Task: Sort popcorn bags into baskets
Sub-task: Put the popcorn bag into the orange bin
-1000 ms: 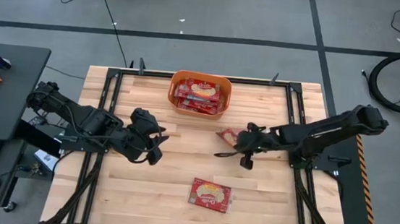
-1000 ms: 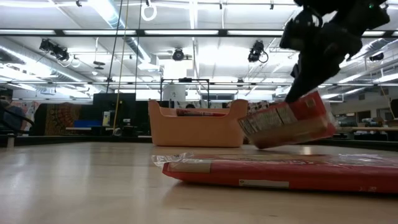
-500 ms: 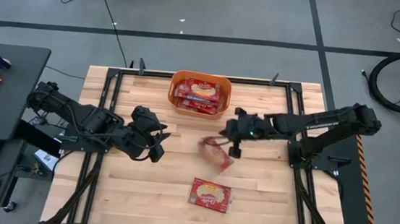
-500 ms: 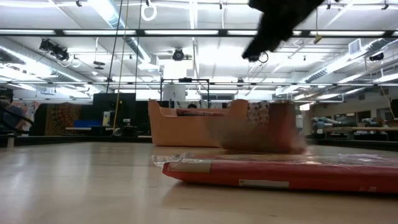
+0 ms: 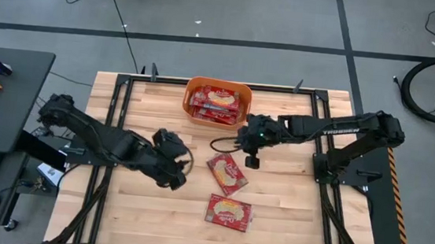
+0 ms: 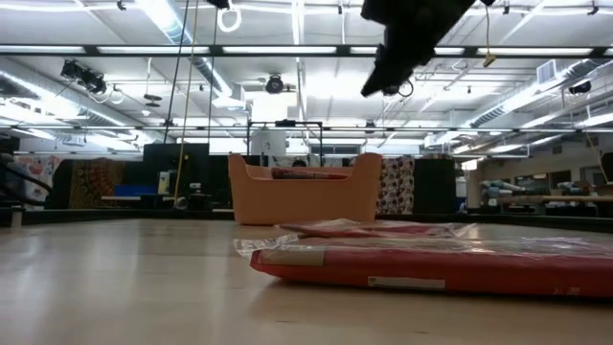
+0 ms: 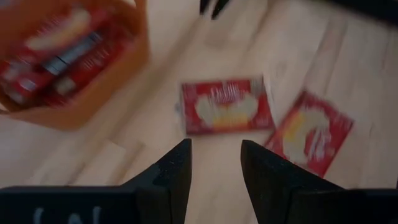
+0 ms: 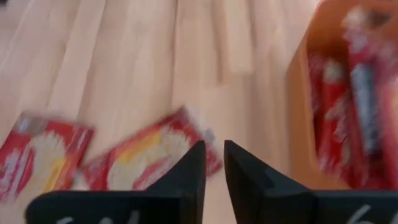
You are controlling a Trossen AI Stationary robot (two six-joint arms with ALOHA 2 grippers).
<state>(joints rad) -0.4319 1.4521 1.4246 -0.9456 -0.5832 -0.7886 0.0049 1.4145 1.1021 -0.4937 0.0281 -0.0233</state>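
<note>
tabletop (image 5: 138, 218): light wood slats; only the high view gives the whole layout, the low view just skims across the surface.
basket (image 5: 218, 102): orange tub with rounded corners, sitting at the middle of the far edge. From above you can see it's got several red packets (image 5: 217, 104) inside; the low view only shows its wall with a strip of red peeking over the rim.
loose bag near the middle (image 5: 227, 173): flat red packet with a cream-yellow picture, lying at an angle on the wood, nothing touching it.
loose bag toward the near edge (image 5: 229, 211): same look, lies flat just beside the first one. In the low view it fills the foreground as a thin red slab with crinkly clear edging, the other one half hidden behind it.
right gripper (image 5: 248, 146): hangs above the wood between basket and middle bag; its wrist view shows the fingers a narrow crack apart with nothing in them.
left gripper (image 5: 180, 168): high over the left-middle of the tabletop; wrist view shows fingers clearly apart, empty, both loose bags ahead of it.
</note>
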